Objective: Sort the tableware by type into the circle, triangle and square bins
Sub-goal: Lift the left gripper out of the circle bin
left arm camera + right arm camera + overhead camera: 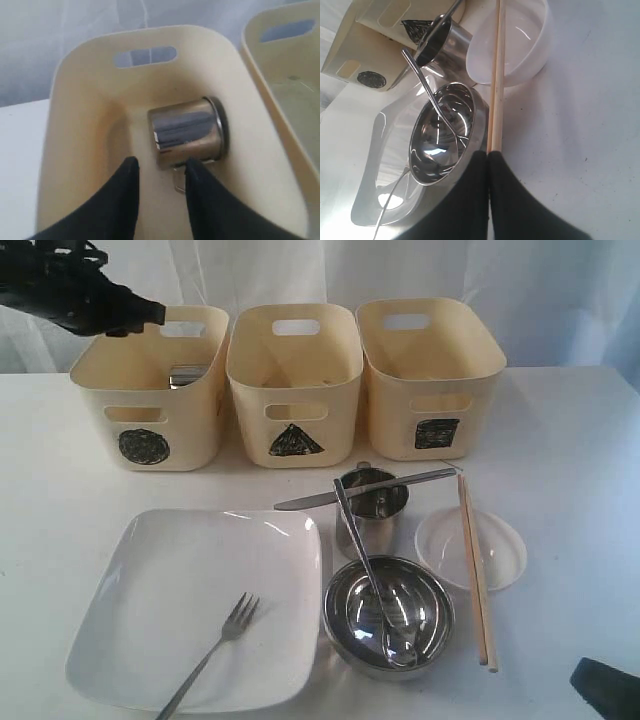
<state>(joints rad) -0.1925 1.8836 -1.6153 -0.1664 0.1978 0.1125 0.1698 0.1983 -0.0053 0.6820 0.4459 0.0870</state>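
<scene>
Left gripper (161,166): above the circle bin (150,435); jaws spread and holding nothing, tips well above the steel cup (187,131).
Steel cup: on its side on the circle bin's floor, against the right wall, towards the back.
Right gripper (487,156): above the worktop's (570,490) near right corner; jaws pressed together, empty, tips well to the right of the near end of the chopsticks (475,570).
Bins: the circle bin, triangle bin (295,390) and square bin (430,380) stand in a row at the back, walls almost touching.
Square plate (170,590): front left, near the worktop's front edge; the fork (210,652) lies on it with its handle over the near rim.
Steel bowl (390,615): just beside the plate's right edge; the spoon (365,555) has its head inside and its handle over the rim.
Second steel cup (372,512): upright behind the bowl; the knife (365,489) lies across its rim.
Clear dish (470,548): right of that cup; the chopsticks lie across it.
Open room: bare worktop right of the dish.
</scene>
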